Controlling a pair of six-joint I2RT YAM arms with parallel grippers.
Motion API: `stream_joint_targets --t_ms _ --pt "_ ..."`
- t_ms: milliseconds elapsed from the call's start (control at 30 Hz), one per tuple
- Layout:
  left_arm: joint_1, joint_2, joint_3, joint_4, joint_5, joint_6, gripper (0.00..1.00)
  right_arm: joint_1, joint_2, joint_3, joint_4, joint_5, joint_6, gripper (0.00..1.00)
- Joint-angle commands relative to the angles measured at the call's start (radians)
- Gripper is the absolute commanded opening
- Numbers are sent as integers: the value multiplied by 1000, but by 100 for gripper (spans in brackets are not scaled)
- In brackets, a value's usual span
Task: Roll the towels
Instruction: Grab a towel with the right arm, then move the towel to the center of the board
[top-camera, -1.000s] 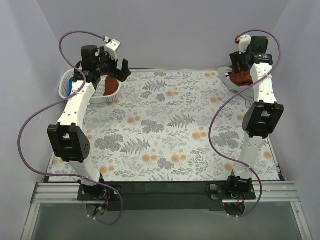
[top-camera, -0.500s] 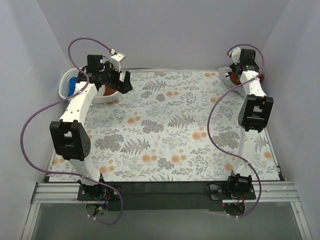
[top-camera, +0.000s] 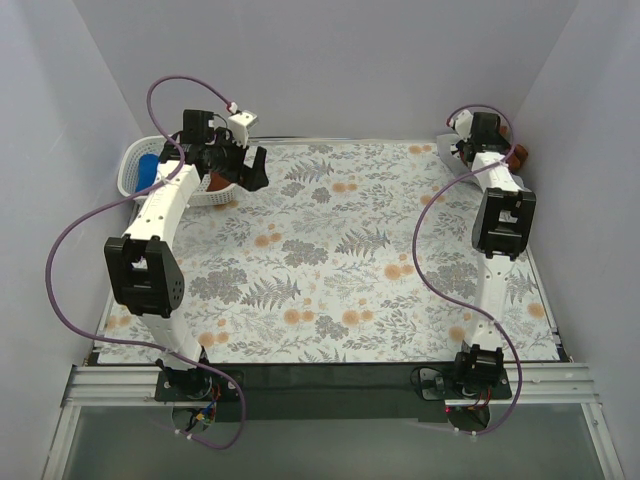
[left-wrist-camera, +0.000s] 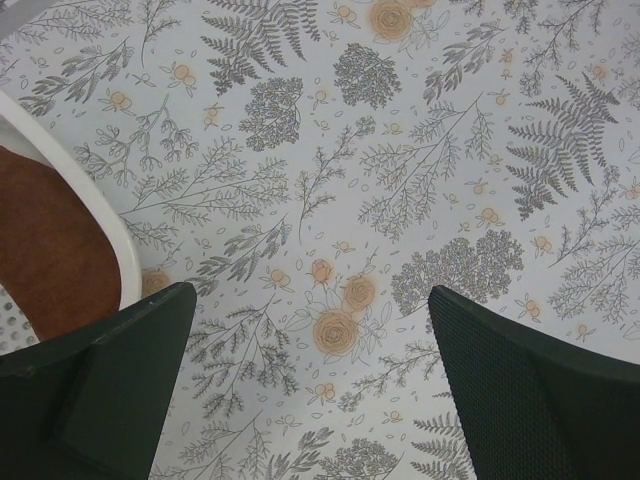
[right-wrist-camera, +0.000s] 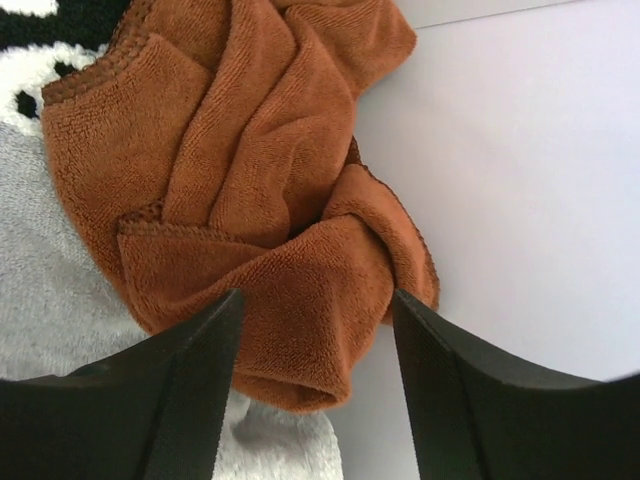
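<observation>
While the left gripper (left-wrist-camera: 310, 300) gapes empty, the right gripper (right-wrist-camera: 315, 300) closes on the rust-brown towel (right-wrist-camera: 230, 170), bunched lengthwise beyond its fingertips.

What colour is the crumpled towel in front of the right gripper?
Rust-brown; the towel shows best in the right wrist view.

The left gripper (top-camera: 250, 172) hangs open beside the white basket (top-camera: 127, 175); the right arm (top-camera: 498, 222) reaches to a rust-brown towel (top-camera: 517, 156) in the far corner.

Robot lab cell: plain walls (top-camera: 330, 60) box in tabletop (top-camera: 330, 215) w/ floral cover; L arm (top-camera: 150, 235) & R arm (top-camera: 500, 225) bolted to metal rail (top-camera: 330, 385), near edge.
</observation>
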Motion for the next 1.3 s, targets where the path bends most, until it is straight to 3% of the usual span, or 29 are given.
stream_joint_targets --t_ms 0,133,333,467,700,933,1133,1267 --pt "-6 -1 51 -15 -15 -7 98 -10 20 -2 85 26 -24 56" --pt "-8 5 59 -15 -17 -13 98 -18 57 11 102 43 -42 51" --pt "-8 12 59 -14 -18 -22 98 -36 74 14 115 60 -58 25" --pt "-8 16 64 -12 -18 -24 98 -39 68 17 132 81 -73 2" --pt "-8 4 57 4 -29 -39 98 -27 -64 8 134 58 -30 1" --pt "-8 -11 82 27 -35 -62 98 11 -371 -66 120 -66 83 1" --pt "-5 -33 79 54 -12 -88 98 103 -553 -106 15 -170 117 1" --pt "0 -74 33 86 2 -103 98 244 -653 -175 -82 -195 126 1"
